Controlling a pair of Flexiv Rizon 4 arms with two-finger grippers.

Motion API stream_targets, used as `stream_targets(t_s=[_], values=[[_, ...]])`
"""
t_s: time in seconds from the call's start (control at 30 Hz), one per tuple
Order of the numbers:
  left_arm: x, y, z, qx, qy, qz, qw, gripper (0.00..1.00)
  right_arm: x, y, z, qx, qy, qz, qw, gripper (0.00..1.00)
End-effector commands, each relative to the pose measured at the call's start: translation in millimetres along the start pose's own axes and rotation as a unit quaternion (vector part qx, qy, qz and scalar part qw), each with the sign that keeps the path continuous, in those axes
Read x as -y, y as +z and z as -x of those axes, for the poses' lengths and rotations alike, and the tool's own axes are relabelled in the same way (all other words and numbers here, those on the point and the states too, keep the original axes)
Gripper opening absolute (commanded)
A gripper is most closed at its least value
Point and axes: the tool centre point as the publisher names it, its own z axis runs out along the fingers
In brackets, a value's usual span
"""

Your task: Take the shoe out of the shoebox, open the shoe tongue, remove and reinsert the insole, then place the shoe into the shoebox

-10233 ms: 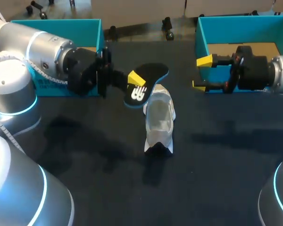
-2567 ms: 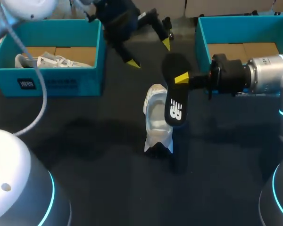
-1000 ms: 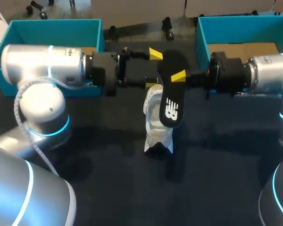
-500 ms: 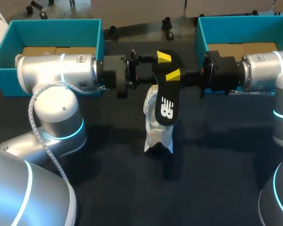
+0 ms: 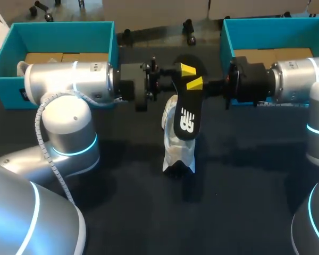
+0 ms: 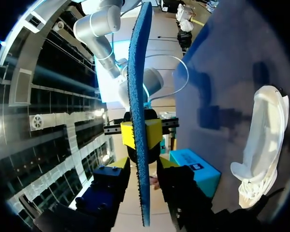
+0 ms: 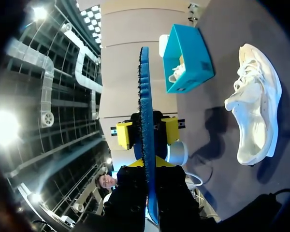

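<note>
- Right gripper point(image 5: 194, 83) was clenched on the toe end of the insole point(image 5: 187, 114), heel end hanging over the shoe point(image 5: 178, 146).
- Left gripper point(image 5: 185, 71) straddled the same end, fingers apart, not grasping.
- The shoe stood unheld on the counter point(image 5: 244, 186).
- Risk: two grippers crowded on one end, so a finger clash could twist the insole loose.
- Risk: pushing the insole in could tip or slide the shoe.
- Shoeboxes left point(image 5: 58, 27) and right point(image 5: 271, 24); both arms crossed in front of them.

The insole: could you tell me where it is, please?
In the head view the insole hangs mid-table above the white shoe, held by the right gripper, the left gripper open around it.
</note>
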Motion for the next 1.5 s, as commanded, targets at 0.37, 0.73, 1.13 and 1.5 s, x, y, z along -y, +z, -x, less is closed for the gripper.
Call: stream_targets(t_s=[0.37, 0.73, 1.13, 1.5], values=[[3.4, -0.8, -5.4, 0.001, -0.005, -0.001, 1.0, 0.0, -2.0, -0.9, -1.2, 0.005, 0.0, 0.002, 1.0, 0.0], [8.8, -4.6, -13.7, -0.016, -0.027, -0.02, 0.999, 0.0, 6.7, -12.1, 2.5, 0.036, -0.016, 0.035, 0.999, 1.0], [23.6, -18.3, -25.4, -0.036, -0.085, -0.03, 0.995, 0.0, 16.7, -39.1, -8.6, 0.131, -0.082, 0.062, 0.986, 1.0], [42.0, -29.7, -31.1, -0.039, -0.186, -0.036, 0.981, 0.0, 15.6, -58.1, -18.4, 0.27, -0.199, 0.031, 0.941, 1.0]])
